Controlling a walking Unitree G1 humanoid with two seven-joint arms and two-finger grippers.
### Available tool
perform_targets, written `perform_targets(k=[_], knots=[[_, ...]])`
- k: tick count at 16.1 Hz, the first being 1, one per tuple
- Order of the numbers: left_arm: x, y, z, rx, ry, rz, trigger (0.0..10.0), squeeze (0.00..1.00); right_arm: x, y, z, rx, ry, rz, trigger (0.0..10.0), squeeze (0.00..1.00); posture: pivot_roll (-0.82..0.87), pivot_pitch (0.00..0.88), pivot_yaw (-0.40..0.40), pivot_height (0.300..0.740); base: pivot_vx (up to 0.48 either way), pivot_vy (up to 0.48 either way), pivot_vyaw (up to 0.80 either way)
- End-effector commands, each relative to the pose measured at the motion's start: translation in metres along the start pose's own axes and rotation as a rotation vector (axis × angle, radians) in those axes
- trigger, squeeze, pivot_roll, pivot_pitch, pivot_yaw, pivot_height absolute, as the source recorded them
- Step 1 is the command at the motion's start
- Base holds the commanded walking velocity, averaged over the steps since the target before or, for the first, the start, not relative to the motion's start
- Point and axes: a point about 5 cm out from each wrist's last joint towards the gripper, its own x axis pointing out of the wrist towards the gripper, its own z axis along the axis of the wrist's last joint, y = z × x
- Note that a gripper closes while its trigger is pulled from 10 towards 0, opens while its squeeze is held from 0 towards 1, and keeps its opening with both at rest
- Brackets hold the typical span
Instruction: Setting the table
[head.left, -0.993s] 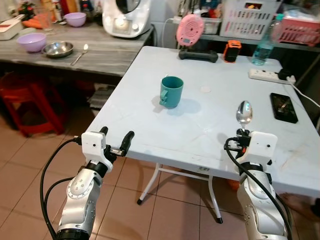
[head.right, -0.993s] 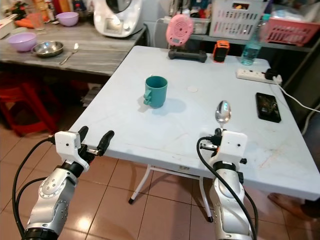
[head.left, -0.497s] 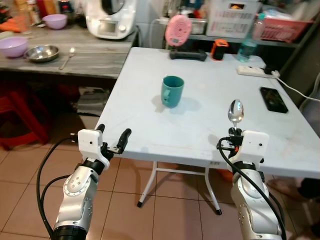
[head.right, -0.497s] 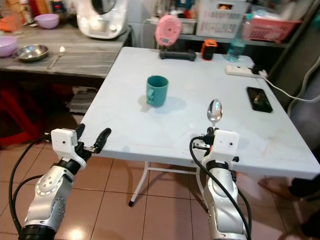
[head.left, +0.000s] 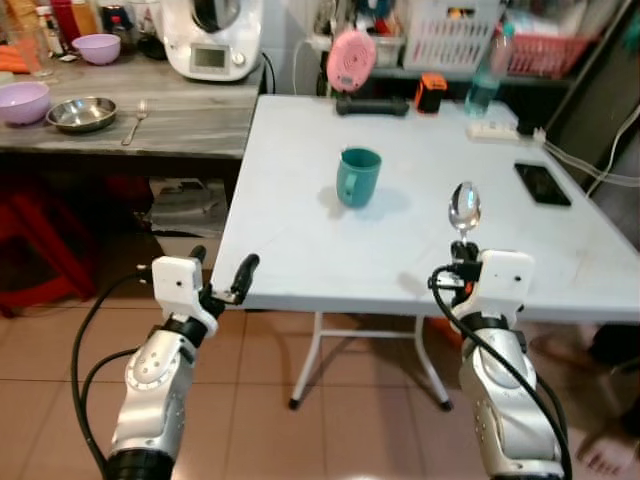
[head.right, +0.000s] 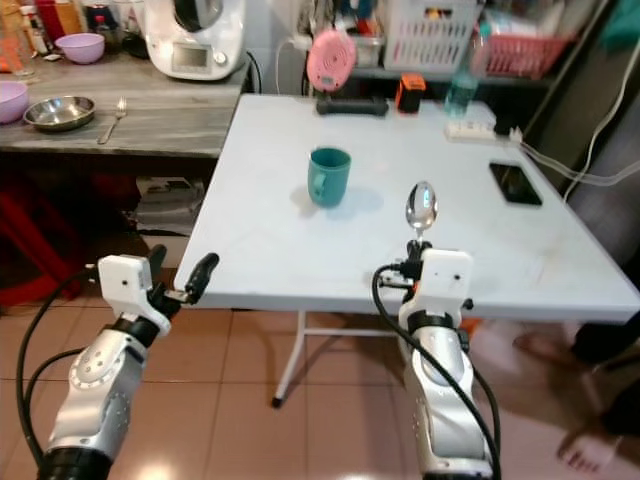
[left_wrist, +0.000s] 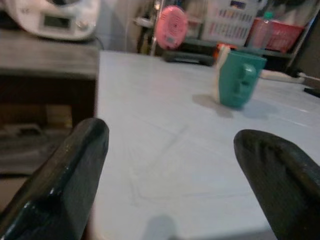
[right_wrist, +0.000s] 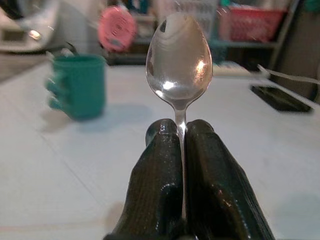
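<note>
A teal mug (head.left: 358, 177) stands upright near the middle of the white folding table (head.left: 300, 250). My right gripper (head.left: 463, 243) is shut on the handle of a silver spoon (head.left: 463, 209), whose bowl points forward above the table's front right part. The right wrist view has the spoon's bowl (right_wrist: 179, 62) sticking out from the closed fingertips (right_wrist: 160, 150), with the mug (right_wrist: 80, 85) farther off. My left gripper (head.left: 222, 275) stands open at the table's front left corner, holding nothing; its fingers (left_wrist: 65, 170) frame bare table top in the left wrist view.
A black phone (head.left: 542, 184), power strip (head.left: 492, 131), water bottle (head.left: 482, 88), pink clock (head.left: 350, 60) and orange device (head.left: 431, 92) sit at the table's back and right. The grey counter (head.left: 180, 110) to the left holds a steel bowl (head.left: 81, 113), fork (head.left: 136, 106), purple bowls and a white appliance (head.left: 212, 38). Tiled floor lies below.
The whole picture has shifted: the camera has backed off and turned a little, so more floor and the table's front edge show. Both grippers have moved; the spoon stays held.
</note>
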Motion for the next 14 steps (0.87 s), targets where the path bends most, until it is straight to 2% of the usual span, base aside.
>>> perform_targets(k=[1, 14], knots=[[0.0011, 0.0014, 0.0024, 0.013, -0.004, -0.002, 10.0, 0.0, 0.0019, 0.0, 0.0057, 0.004, -0.027, -0.001, 10.0, 0.0, 0.0, 0.0, -0.027, 0.74, 0.0, 0.401, 0.0], [0.0064, 0.0023, 0.006, 0.018, -0.019, 0.007, 10.0, 0.0, 0.0026, 0.0033, 0.0069, 0.019, -0.043, 0.028, 10.0, 0.0, 0.01, 0.0, -0.023, 0.74, 0.0, 0.418, 0.0]])
